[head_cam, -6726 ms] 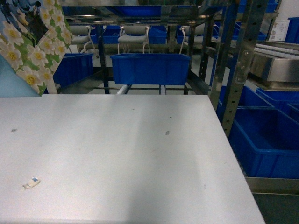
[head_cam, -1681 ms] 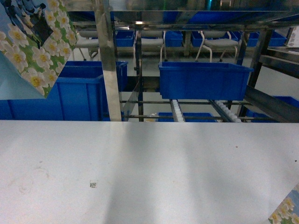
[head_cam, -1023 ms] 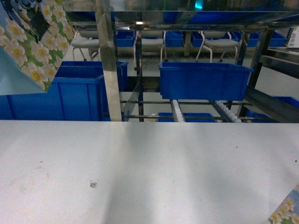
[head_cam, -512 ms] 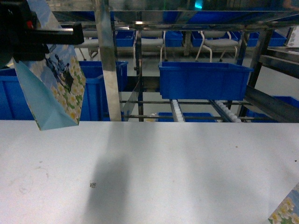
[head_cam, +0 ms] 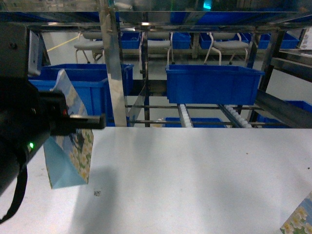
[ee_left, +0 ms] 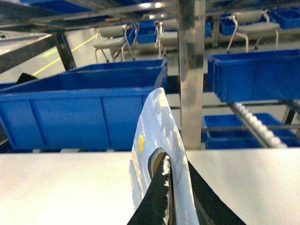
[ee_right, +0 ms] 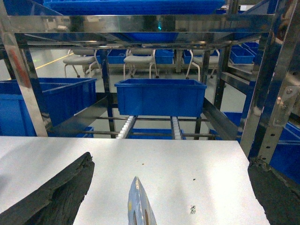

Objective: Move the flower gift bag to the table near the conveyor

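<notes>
The flower gift bag hangs at the left of the head view, pale blue side toward me and flowers on its right face. My left gripper is shut on its top edge, and the left wrist view shows the black fingers pinching the bag by its handle cut-out. The bag's lower corner is close over the white table; contact cannot be told. Beyond the table's far edge run the conveyor rollers. My right gripper is open over the table.
A second flowered bag stands at the table's near right; its top edge rises between the right fingers without touching them. Blue bins sit on the steel rack, and an upright steel post stands behind the bag.
The left arm has come down from the upper left with the bag, which now hangs low over the table instead of high above it. The bag still has its blue side toward me.
</notes>
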Motion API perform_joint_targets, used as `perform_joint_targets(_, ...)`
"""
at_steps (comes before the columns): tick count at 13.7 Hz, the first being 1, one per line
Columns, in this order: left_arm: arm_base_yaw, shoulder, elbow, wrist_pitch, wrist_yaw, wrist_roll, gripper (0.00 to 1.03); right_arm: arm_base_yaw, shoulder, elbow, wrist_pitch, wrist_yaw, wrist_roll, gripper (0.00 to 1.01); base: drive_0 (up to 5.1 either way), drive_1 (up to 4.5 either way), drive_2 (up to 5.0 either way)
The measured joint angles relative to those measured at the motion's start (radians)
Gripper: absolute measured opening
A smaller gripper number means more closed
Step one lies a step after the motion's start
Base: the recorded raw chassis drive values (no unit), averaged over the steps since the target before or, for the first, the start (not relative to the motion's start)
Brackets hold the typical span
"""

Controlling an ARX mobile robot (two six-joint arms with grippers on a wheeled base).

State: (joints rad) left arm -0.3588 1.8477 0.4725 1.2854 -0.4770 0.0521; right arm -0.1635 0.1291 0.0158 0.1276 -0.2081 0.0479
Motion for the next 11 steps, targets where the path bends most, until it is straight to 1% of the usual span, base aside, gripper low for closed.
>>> perform_joint_targets(2, -0.011, 0.072, -0.031, -0.002, -0.017, -0.001, 0.03, 0.0, 0.0, 0.0, 0.0, 0.0, 0.0, 0.98, 0.0, 0.0, 0.0)
perform_joint_targets(4, -0.029, 0.142, -0.056, -0.002, -0.024, -0.013, 0.03, 0.0, 0.0, 0.0, 0.0, 0.0, 0.0, 0.98, 0.0, 0.0, 0.0)
perform_joint_targets(7, -0.047, 0.203, -0.055, 0.023, -0.041, -0.027, 0.03, 0.0, 0.0, 0.0, 0.0, 0.0, 0.0, 0.98, 0.0, 0.0, 0.0)
perform_joint_targets(8, -0.052, 0.2, -0.055, 0.022, -0.037, -0.037, 0.03, 0.0, 0.0, 0.0, 0.0, 0.0, 0.0, 0.98, 0.0, 0.0, 0.0)
perform_joint_targets(9, -0.055, 0.166, -0.076, 0.01, 0.009, -0.045, 0.16, 0.0, 0.0, 0.0, 0.0, 0.0, 0.0, 0.98, 0.0, 0.0, 0.0)
perform_joint_targets(11, -0.032, 0.106, -0.1, -0.006, 0.064, -0.044, 0.43, 0.0, 0.0, 0.0, 0.0, 0.0, 0.0, 0.98, 0.0, 0.0, 0.0)
